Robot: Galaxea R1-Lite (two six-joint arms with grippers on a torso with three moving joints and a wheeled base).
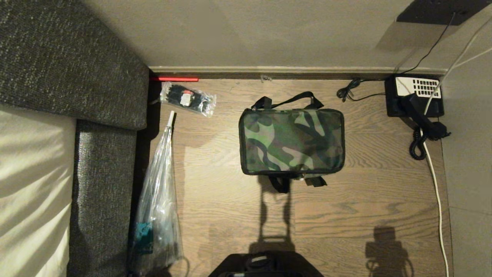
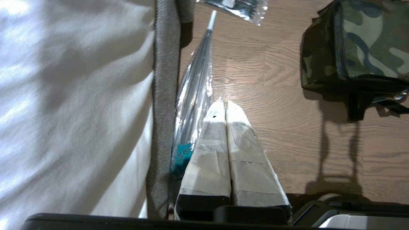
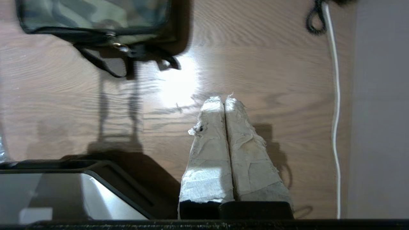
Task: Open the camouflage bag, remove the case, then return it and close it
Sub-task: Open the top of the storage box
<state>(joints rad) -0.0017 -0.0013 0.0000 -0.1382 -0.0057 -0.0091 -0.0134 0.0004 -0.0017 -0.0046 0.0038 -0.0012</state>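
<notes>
Both taped grippers, left (image 2: 225, 103) and right (image 3: 223, 99), jaws together above floor (image 1: 230, 207); camouflage bag (image 1: 291, 140) zipped beyond.

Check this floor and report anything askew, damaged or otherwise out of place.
The black desk telephone at the far right corner has its handset off the cradle, lying askew across the base and onto the wooden floor. The boxy camouflage fabric bag sits closed and square; nothing spilled.
</notes>
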